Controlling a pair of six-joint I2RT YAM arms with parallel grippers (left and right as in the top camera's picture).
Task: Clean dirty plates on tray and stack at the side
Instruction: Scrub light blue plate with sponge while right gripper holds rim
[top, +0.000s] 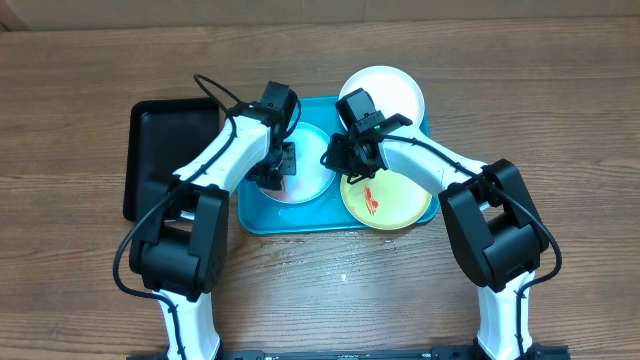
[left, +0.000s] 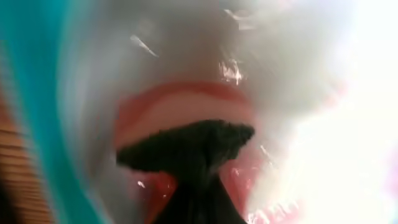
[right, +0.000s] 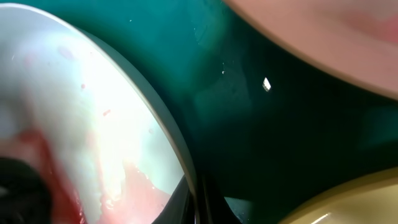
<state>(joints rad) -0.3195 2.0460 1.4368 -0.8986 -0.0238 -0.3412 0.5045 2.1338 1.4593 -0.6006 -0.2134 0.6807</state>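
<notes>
Supporting surface: wooden table (top: 80, 300), everything sits on it.
Left arm (top: 215, 165): white and black, reaches in over the left half of the big tray.
Right arm (top: 430, 165): same build, reaches in from the right, crossing over the yellow-green plate.
Turquoise tray (top: 300, 218): mid-table, rectangular, rounded corners, raised rim; in the right wrist view its floor (right: 261, 124) looks dark teal.
Black tray (top: 160, 150): smaller, just left of the turquoise tray, sides touching or nearly so, can't tell which.
White plate (top: 395, 95): top right corner of the turquoise tray, hanging out over the rim.
Yellow-green plate (top: 395, 205): bottom right of the turquoise tray, edge past the rim, near the white plate.
Light blue plate (top: 310, 175): inside the turquoise tray, left-centre, flat, under both grippers; red smears on it in both wrist views.
Left gripper (top: 275, 172): down on the light blue plate, closed around a dark sponge.
Right gripper (top: 345, 160): closed at the right rim of the light blue plate; wrist view shows that rim (right: 177, 155) running in between its fingers.
Dark sponge (left: 186, 146): fuzzy, blurred, pressed on the smeared plate surface.
Red smear (top: 371, 200): short streak on the yellow-green plate, left of centre.
</notes>
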